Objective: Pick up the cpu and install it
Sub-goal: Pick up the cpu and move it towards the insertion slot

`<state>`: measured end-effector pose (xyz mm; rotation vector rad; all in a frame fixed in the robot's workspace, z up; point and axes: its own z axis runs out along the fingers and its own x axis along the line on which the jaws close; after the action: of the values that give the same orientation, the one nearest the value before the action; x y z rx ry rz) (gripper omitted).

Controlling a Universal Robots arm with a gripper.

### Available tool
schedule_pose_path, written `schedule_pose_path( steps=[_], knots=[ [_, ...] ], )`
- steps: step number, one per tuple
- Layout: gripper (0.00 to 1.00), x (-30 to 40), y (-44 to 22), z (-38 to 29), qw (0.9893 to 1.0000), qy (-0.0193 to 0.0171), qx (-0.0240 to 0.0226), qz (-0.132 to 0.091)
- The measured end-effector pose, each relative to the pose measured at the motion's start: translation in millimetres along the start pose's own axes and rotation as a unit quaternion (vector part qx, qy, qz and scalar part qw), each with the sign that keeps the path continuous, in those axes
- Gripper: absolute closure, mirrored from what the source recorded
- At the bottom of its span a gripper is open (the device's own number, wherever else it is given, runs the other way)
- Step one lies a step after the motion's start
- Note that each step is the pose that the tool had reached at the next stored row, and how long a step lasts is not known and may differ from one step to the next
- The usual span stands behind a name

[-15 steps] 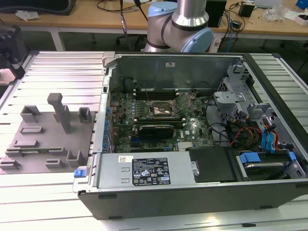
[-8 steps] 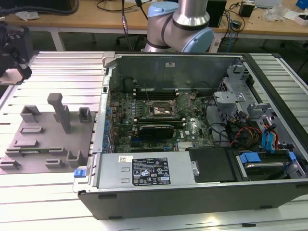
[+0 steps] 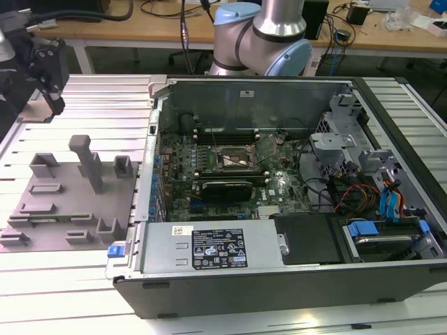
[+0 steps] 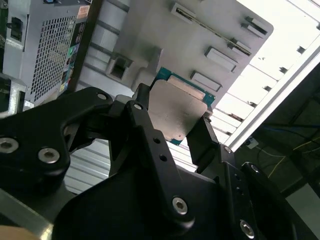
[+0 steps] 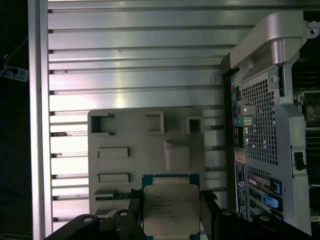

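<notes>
The cpu (image 5: 171, 209) is a flat square chip with a silvery metal top and a green rim, and it sits between my black fingers (image 5: 207, 215) in both wrist views. My gripper (image 5: 171, 222) is shut on the cpu (image 4: 175, 111), gripping two opposite edges, and holds it in the air above the grey parts holder (image 5: 145, 150). In the exterior view my gripper (image 3: 49, 84) hangs at the far left, above the holder (image 3: 63, 195). The motherboard socket (image 3: 234, 159) lies open inside the computer case (image 3: 279, 279), well to the exterior view's right of my gripper.
The open case holds a grey power supply (image 3: 216, 248), with cables and drive bays (image 3: 377, 202) on the exterior view's right. Upright posts (image 3: 87, 160) rise from the grey holder. The arm's base (image 3: 262, 38) stands behind the case. The case's perforated rear panel (image 5: 262, 125) is beside the holder.
</notes>
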<state>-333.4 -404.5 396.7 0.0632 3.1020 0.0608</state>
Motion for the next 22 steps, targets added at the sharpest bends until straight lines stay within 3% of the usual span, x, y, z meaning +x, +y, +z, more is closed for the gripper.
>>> schedule_pose_path(
  steps=[5, 11, 22],
  knots=[
    [0.45, -8.7, 0.3, 0.3, 1.0, 0.0, 0.0, 0.0],
    [0.45, -25.5, 1.0, 1.0, 1.0, 0.0, 0.0, 0.0],
    [0.45, -46.6, 1.9, 1.8, 1.0, 0.0, 0.0, 0.0]
  ],
)
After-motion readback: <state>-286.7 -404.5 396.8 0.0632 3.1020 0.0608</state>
